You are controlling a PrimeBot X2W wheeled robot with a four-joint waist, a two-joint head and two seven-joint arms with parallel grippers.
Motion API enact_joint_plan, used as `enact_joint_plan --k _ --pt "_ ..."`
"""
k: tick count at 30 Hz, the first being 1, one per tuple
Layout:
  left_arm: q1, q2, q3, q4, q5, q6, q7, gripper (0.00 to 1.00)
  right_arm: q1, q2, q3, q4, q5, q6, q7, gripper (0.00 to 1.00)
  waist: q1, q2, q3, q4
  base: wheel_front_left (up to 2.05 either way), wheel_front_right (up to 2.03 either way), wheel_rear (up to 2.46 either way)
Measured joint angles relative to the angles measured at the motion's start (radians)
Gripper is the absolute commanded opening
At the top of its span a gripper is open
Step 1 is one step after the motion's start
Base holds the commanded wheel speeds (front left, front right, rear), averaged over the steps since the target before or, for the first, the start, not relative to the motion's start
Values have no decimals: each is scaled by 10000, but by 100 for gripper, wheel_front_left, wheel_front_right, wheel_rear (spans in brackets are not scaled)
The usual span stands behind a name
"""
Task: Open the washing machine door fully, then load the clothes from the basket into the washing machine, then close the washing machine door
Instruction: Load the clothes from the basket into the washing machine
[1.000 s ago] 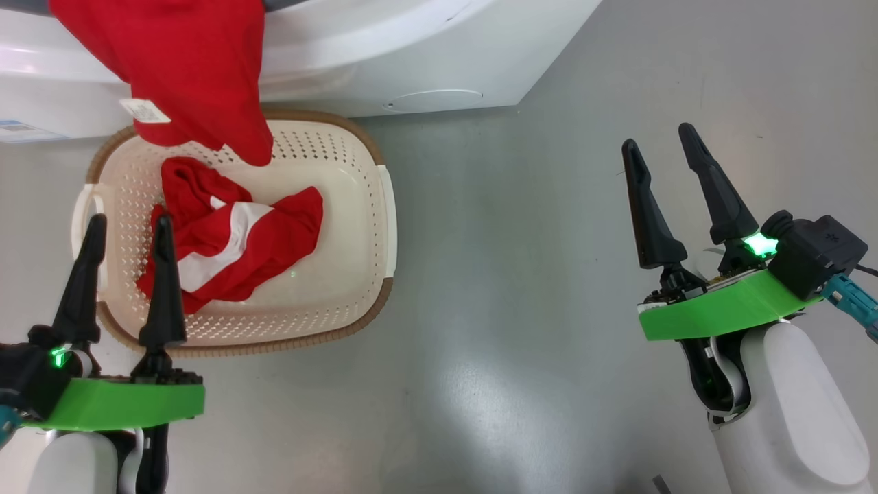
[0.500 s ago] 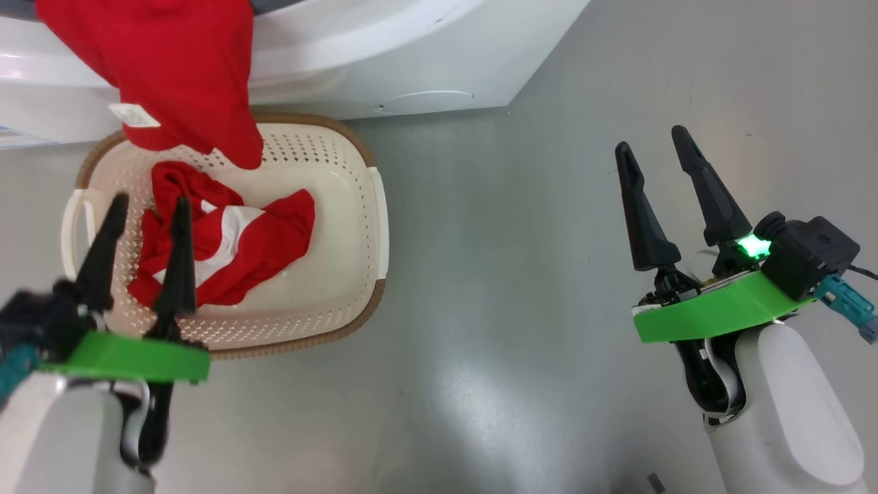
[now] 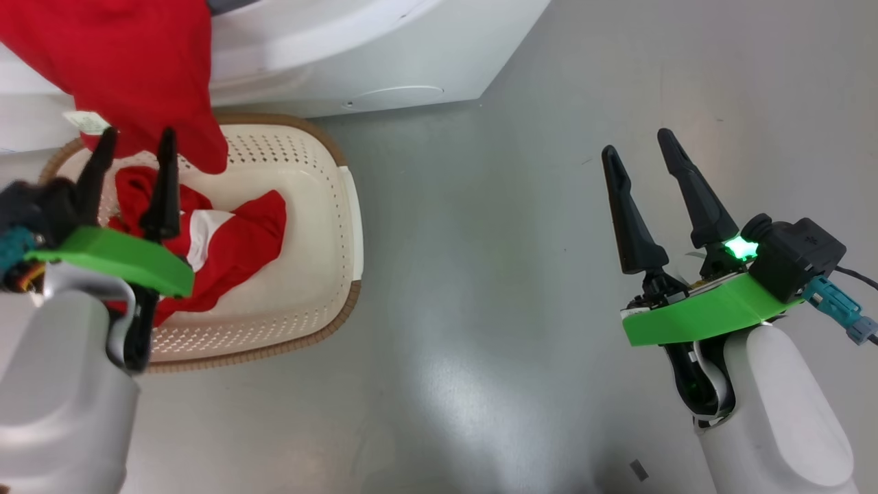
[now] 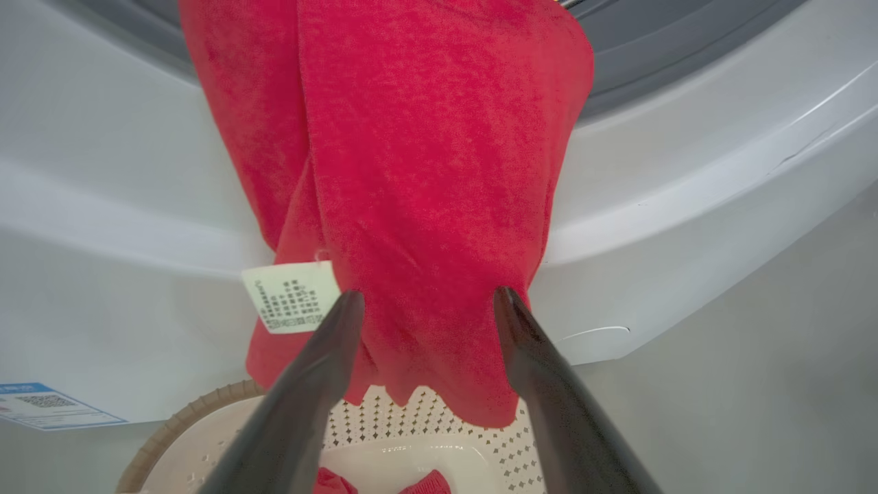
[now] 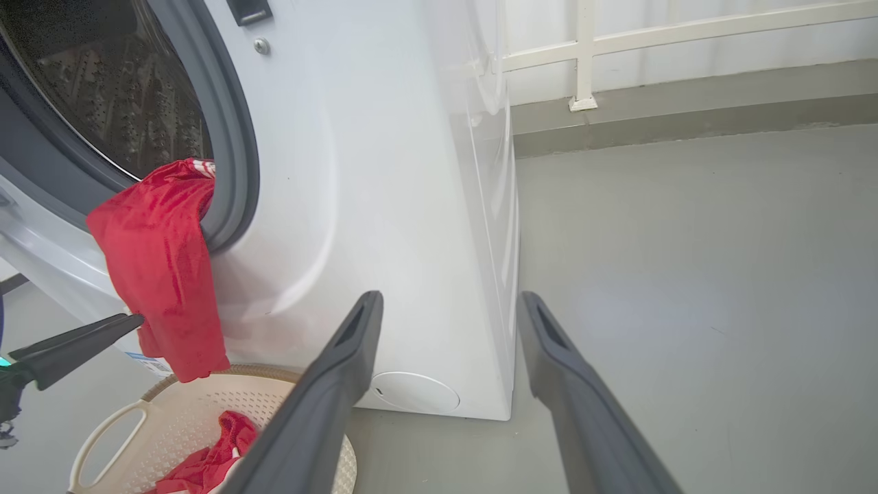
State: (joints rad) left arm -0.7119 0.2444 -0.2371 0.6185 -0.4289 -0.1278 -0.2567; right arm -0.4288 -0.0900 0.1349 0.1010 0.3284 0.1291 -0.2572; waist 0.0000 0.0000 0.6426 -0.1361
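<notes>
— Below the washing machine's [image 5: 384,206] opening, any writing?
— Print illegible on the white tag [image 4: 291,296] of the hanging clothes [image 4: 425,171]; blue sticker [image 4: 41,406] cut off. The basket [image 3: 295,147] in front holds more. Both left pincer [image 3: 137,134] and right pincer [image 3: 636,140] spread, empty.

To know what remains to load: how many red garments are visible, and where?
2. One red garment hangs out of the washing machine opening, above the basket. One red-and-white garment lies crumpled in the basket; the heap may be more than one piece.

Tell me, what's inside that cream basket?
A crumpled red-and-white garment lies in the basket. The left gripper and a red cloth hanging from the washing machine cover its rear left part.
</notes>
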Motion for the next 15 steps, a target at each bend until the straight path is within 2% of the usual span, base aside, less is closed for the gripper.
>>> enact_joint_plan --k 8,15 --pt "-1719 159 -439 1923 -539 0 90 100 -5 63 33 -8 0 0 0 100 0 0 172 -161 0 0 0" --pt "-3096 54 -809 3271 -782 0 105 100 -24 100 44 -42 -2 0 0 100 0 0 387 -191 0 0 0"
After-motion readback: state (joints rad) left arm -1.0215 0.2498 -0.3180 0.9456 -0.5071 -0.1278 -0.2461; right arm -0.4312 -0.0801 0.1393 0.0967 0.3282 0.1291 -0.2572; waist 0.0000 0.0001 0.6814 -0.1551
